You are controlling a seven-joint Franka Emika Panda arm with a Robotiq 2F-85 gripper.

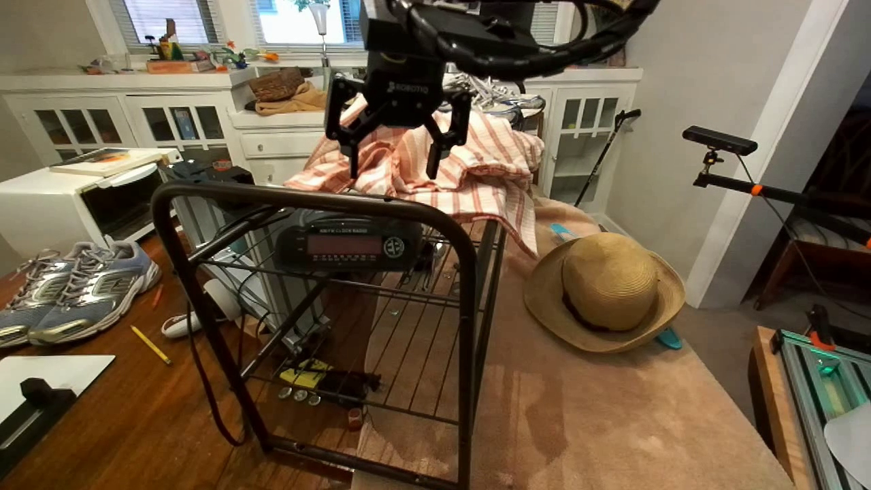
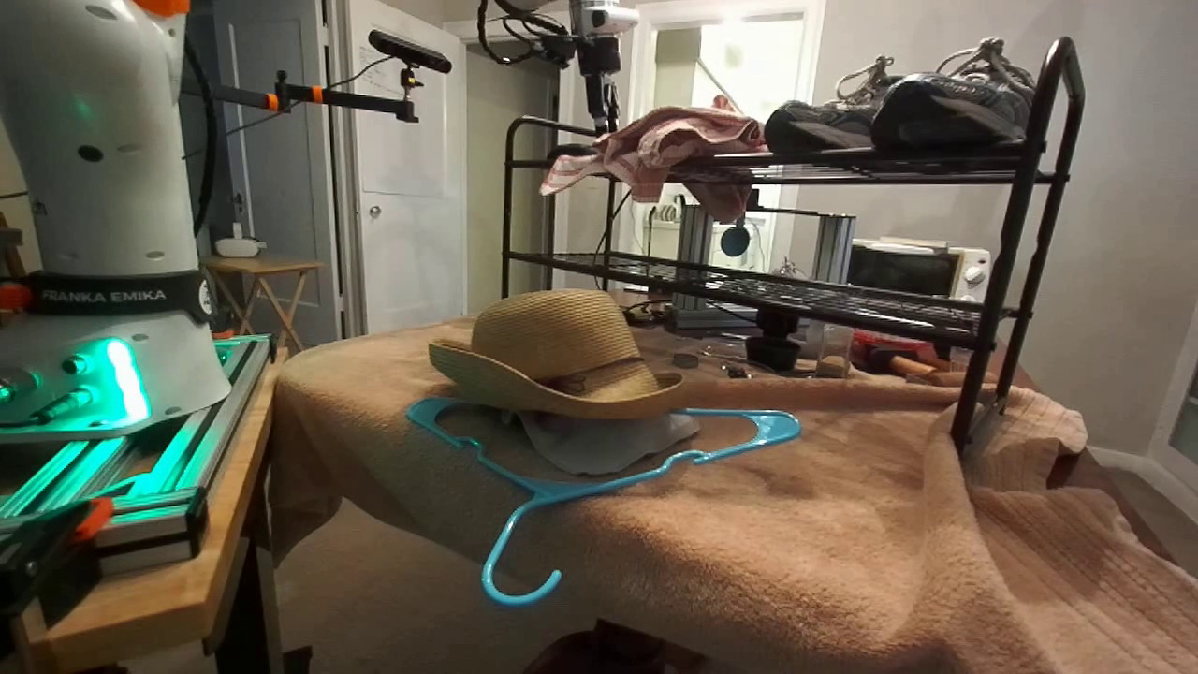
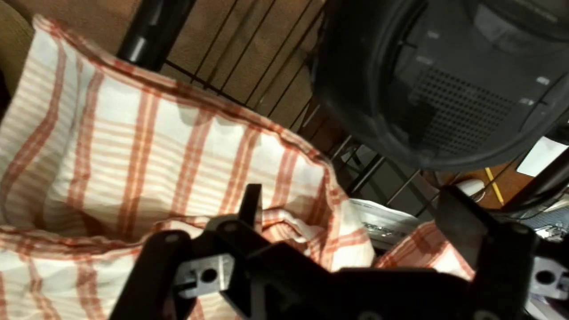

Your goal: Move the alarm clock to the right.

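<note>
AM/FM clock radio (image 1: 347, 245), black, low, wide: on the upper tier of a dark wire rack (image 1: 467, 340), at the end facing the near edge of the bench (image 1: 150, 408) in an exterior view, that edge out of frame. Long axis: across the rack, from the robot-side edge toward the opposite one. Fingers (image 1: 353, 162): well apart, gripping nothing, pointing down over a striped dish towel (image 1: 493, 146); contact with it not determinable. From them the clock radio lies lower and toward that near edge; upper right in the wrist view. Their spread appears to run nearer along the long axis than across it, so a front-to-back grip would probably want a wrist turn and a shift off the dish towel. Beyond: lace-up shoes (image 2: 950, 110) at the rack's farther end; straw hat (image 1: 609, 282) near the robot-side edge, partly over a blue hanger (image 2: 543, 491).
</note>
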